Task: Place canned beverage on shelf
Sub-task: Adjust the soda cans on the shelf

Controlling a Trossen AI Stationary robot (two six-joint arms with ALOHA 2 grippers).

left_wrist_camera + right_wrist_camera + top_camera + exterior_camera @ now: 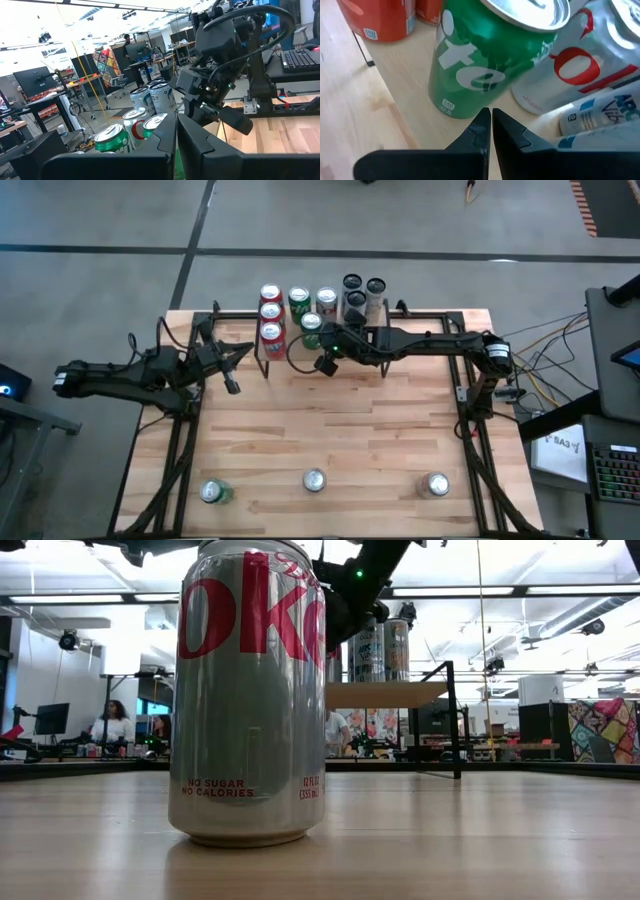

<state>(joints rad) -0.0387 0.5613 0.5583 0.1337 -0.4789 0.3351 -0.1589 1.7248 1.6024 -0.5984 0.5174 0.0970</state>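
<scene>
The shelf point(322, 332) is seen at the far edge of the worktop point(330, 430), loaded with upright cans: three red cans point(271, 314) in a column at its left, a green can point(298, 301) and a silver can with red lettering point(326, 302) behind, and three tall dark-topped cans point(363, 293) at the right. A second green can point(485, 55) is stood at the front of the shelf, beside the silver can point(575, 65). The right claw point(491, 125) is held just in front of this green can, its fingers pressed together with nothing between them; the can is stood free of them. In the high view the same claw point(326, 361) is shown at the shelf's front edge, the right arm reaching in from the right side of the worktop.

The left claw point(232, 384) is held over the left part of the worktop, pointed towards the shelf, likewise closed and empty; its fingers point(200, 145) are seen together in its own wrist view.

Three further cans are stood along the near edge of the worktop: a green one point(212, 493) at the left, a silver diet cola can point(248, 690) in the middle, directly before the low camera, and another silver can point(437, 484) at the right
</scene>
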